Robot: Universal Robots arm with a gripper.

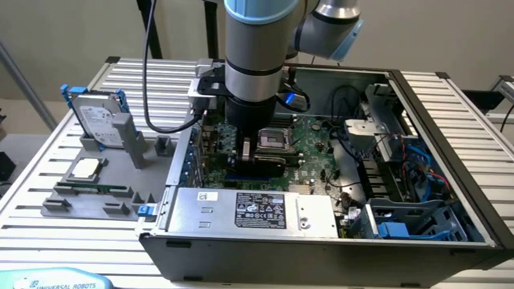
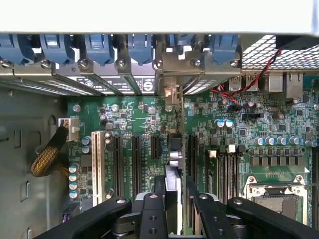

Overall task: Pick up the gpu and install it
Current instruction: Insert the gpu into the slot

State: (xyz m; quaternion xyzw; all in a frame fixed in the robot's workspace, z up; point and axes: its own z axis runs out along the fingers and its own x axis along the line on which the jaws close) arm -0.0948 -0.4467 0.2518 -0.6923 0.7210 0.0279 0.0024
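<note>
The pincer is clamped on the gpu, seen edge-on at the lower centre of the wrist view. The card hangs directly over the motherboard, its long axis parallel to the expansion slots.

- Wall behind the bench: plain beige, evenly lit, no hard shadows.
- Bench top: ribbed aluminium slats, pale grey, running across the whole work area.
- Dark vertical pole at rear, w/ a slanted metal rod at exterior view's left.
</note>
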